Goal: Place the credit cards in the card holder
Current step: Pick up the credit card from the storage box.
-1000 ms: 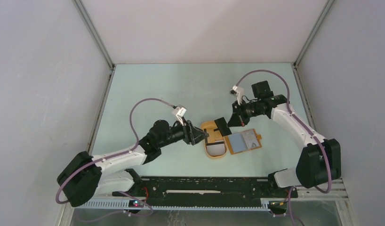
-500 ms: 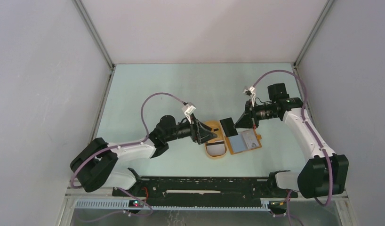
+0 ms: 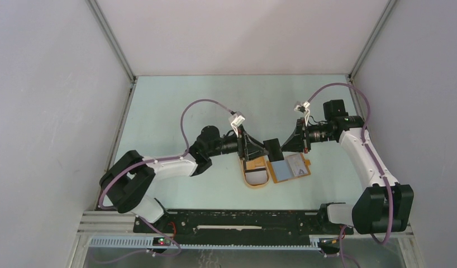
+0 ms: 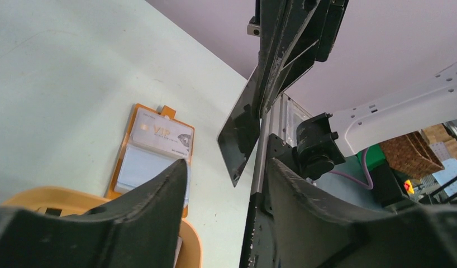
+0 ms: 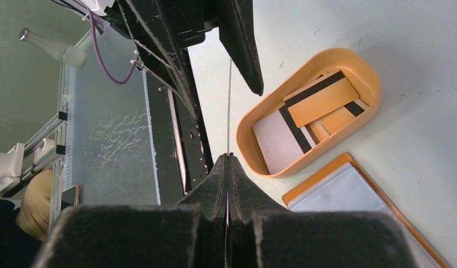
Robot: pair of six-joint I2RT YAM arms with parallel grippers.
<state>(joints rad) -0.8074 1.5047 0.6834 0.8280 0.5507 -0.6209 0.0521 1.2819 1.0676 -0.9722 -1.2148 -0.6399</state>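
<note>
**Dark card gripped above the tray, "VIP" card in the open wallet**

The only writing that can be read is "VIP", in gold letters on a pale card (image 4: pixel 162 134) lying in the far half of the card holder (image 4: pixel 168 112). A finer line of print under it is too small to make out. So is a short line on one of the tan cards in the tray (image 5: pixel 327 53).

The holder is a flat orange-tan wallet. It lies open on the counter (image 3: pixel 187 106) just to the right of the tray, and its near half shows a plain pale blue card (image 4: pixel 139 167).

The tray holds a white card with a black stripe (image 5: pixel 274 139) and two overlapping tan cards with black stripes (image 5: pixel 321 99), each partly covered by the next.

The right tool (image 5: pixel 229 159) is clenched on one edge of a dark card (image 4: pixel 240 131). It holds the card in the air over the tray's far right side, off the counter. From the right wrist this card appears only as a thin edge-on line, and its dark face shows no readable marking.

The left tool (image 4: pixel 226 167) comes in from the tray's left. Its fingers are spread, one on each side of the card's free end, and nothing is gripped between them. Whether either finger touches the card cannot be told.

From above, the left tool covers the far end of the tray.
</note>
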